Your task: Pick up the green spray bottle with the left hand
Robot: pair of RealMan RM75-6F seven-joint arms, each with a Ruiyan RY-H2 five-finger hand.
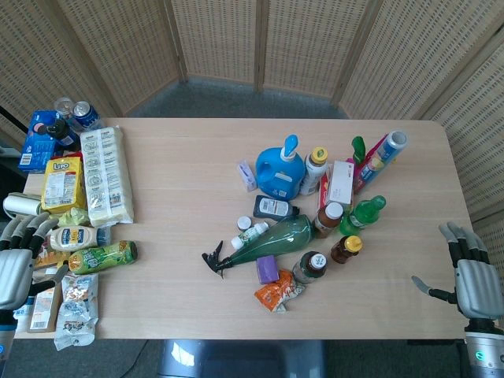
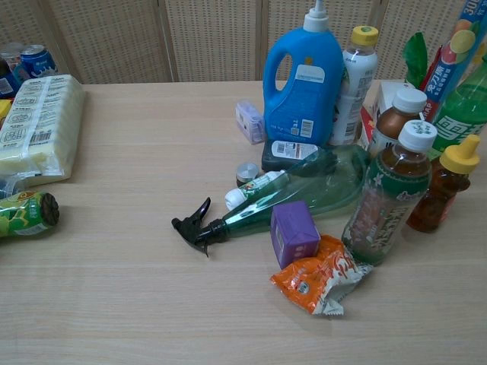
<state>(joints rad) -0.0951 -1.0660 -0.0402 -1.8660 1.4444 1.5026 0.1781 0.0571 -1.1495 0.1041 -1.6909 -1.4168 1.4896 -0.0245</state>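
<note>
Over at the far left edge, the left hand (image 1: 17,260) waits with its fingers apart and nothing in them — well apart from the green spray bottle (image 1: 276,239), with the pile of packets and the mayonnaise bottle (image 1: 72,236) lying between the two. So the reach has not begun; this is the very start of the pick. The green spray bottle lies on its side mid-table, black trigger head (image 2: 194,226) pointing toward the left hand, its fat end buried among the clutter. Touching it on the near side sits a purple box (image 2: 294,233), and just right of that an orange snack packet (image 2: 323,281) and a tea bottle (image 2: 388,202). Behind the spray bottle stands the blue detergent jug (image 2: 303,80). Next, I reckon, the left hand must travel across and take the slim neck — the clearest part. Far right of the bottle, the right hand (image 1: 471,276) sits idle, fingers spread, empty.
</note>
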